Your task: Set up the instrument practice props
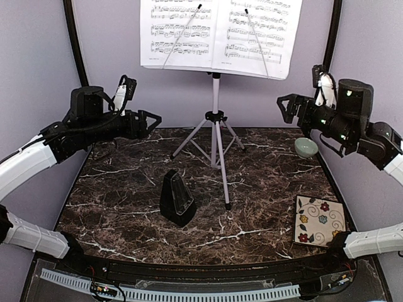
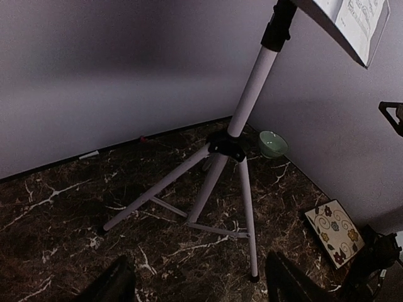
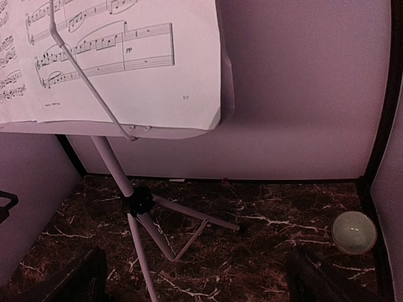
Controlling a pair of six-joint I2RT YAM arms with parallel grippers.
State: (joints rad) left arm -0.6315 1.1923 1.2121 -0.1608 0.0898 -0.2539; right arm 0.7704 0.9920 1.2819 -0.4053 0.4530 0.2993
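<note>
The white music stand (image 1: 216,113) stands on its silver tripod at the back middle of the table. Two white printed music sheets (image 1: 179,31) (image 1: 258,34) rest side by side on its desk under thin wire holders. The black pyramid metronome (image 1: 177,198) stands upright in front of the tripod, left of centre. My left gripper (image 1: 153,121) is open and empty, raised to the left of the stand. My right gripper (image 1: 286,107) is open and empty, raised to its right. The left wrist view shows the pole (image 2: 252,82). The right wrist view shows the sheets (image 3: 126,56).
A small pale green bowl (image 1: 306,148) sits at the back right. A floral square tile (image 1: 319,220) lies at the front right. Grey walls enclose the marble table (image 1: 126,214) on three sides. The tripod legs (image 1: 223,182) spread forward across the back middle.
</note>
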